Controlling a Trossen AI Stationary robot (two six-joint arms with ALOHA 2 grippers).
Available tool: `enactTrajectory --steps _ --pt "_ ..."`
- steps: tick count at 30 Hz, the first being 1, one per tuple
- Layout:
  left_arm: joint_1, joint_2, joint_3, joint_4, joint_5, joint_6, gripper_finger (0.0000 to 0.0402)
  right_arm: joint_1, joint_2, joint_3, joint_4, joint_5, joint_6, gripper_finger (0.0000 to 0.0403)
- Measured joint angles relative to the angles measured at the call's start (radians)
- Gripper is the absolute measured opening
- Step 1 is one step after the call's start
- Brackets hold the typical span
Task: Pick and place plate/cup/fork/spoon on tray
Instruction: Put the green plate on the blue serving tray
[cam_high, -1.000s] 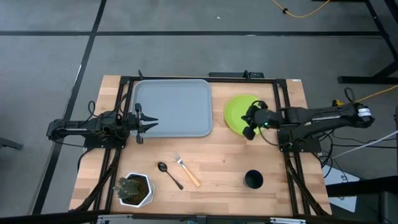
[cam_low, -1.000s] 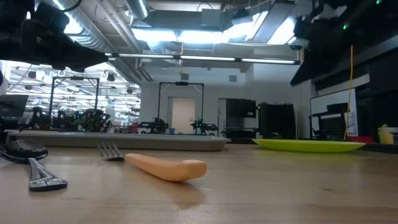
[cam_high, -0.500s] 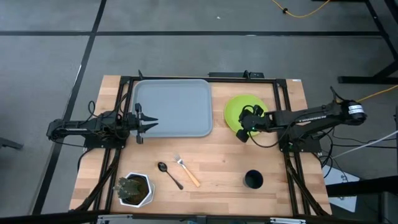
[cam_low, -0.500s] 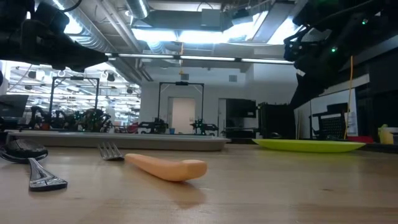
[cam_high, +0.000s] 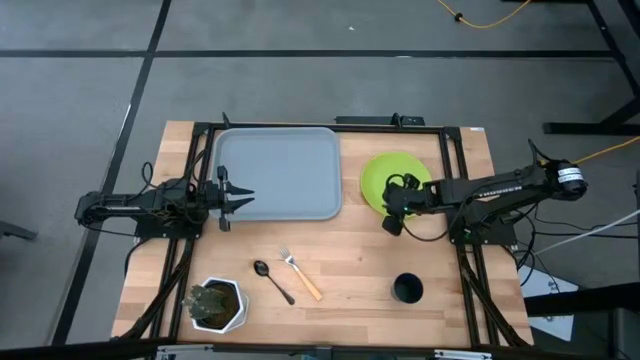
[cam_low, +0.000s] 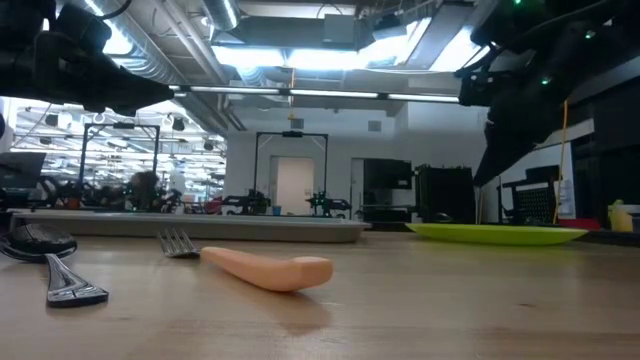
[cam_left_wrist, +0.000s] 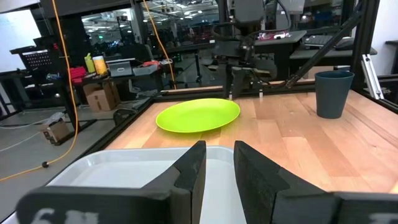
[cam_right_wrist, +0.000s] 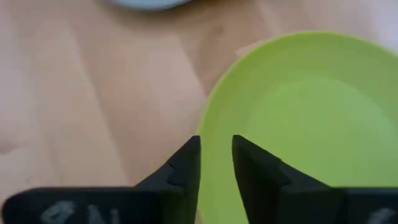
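The lime-green plate (cam_high: 393, 178) lies flat on the table, right of the grey-blue tray (cam_high: 278, 172). My right gripper (cam_high: 390, 212) hovers above the plate's near-left rim (cam_right_wrist: 214, 118); its fingers stand close together with the rim showing between them, and the low view (cam_low: 497, 234) shows it clear above the plate. My left gripper (cam_high: 247, 196) is open and waits over the tray's left rim (cam_left_wrist: 124, 168). The orange-handled fork (cam_high: 301, 275) and the dark spoon (cam_high: 272, 281) lie side by side near the front. The dark cup (cam_high: 407, 289) stands upright at the front right.
A white hexagonal pot with a plant (cam_high: 217, 305) stands at the table's front left corner. Bare wood lies between the plate, the fork and the cup. Black frame rails run along the table's left and right sides.
My right gripper has come lower over the plate's near-left rim. The plate and the other things have stayed where they were.
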Motion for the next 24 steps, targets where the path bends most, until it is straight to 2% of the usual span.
enactTrajectory --steps 6,10,13,18,24 --pt "0.000 0.000 0.000 0.000 0.000 0.000 0.0076 0.063 0.041 0.000 -0.044 0.013 -0.047 0.0114" --pt "0.000 0.000 0.000 0.000 0.000 0.000 0.0076 0.102 0.119 0.000 -0.042 0.018 -0.106 0.0115" --pt "0.000 0.000 0.000 0.000 0.000 0.000 0.0076 0.120 0.191 -0.001 -0.040 0.062 -0.116 0.0115" --pt "0.000 0.000 0.000 0.000 0.000 0.000 0.0076 0.126 0.279 -0.001 -0.009 0.138 -0.072 0.0115" --pt "0.000 0.000 0.000 0.000 0.000 0.000 0.0076 0.126 0.317 -0.001 -0.006 0.199 0.062 0.0115"
